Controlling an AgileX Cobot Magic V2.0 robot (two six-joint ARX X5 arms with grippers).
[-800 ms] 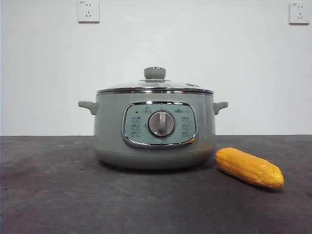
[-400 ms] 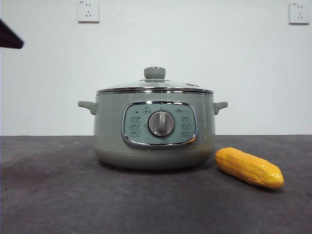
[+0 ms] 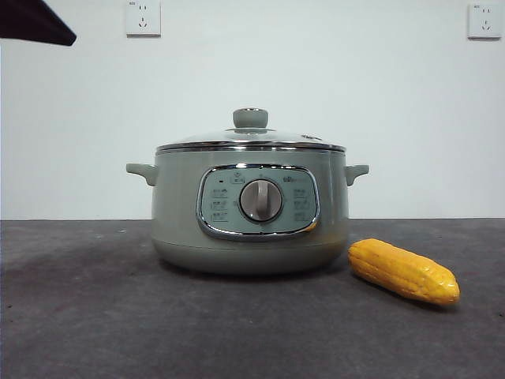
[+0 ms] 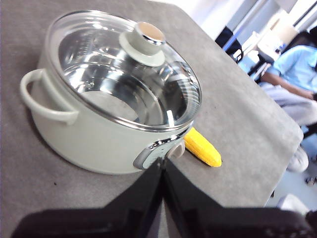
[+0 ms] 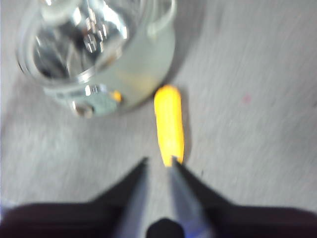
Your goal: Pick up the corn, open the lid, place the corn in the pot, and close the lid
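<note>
Two grippers empty: left gripper [image 4: 162,171] shut; right gripper [image 5: 157,166] narrowly parted above corn [image 3: 403,272], at pot's [image 3: 249,207] four o'clock. We fear narrow gap nudges corn, rolling it.

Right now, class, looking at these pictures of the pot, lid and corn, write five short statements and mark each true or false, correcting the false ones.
1. The lid sits on the pot. True.
2. The corn is inside the pot. False: it lies on the table beside the pot.
3. The left end effector holds the lid's knob. False: it holds nothing.
4. The right end effector is near the corn. True.
5. The pot's dial is red. False: it is silver.
</note>
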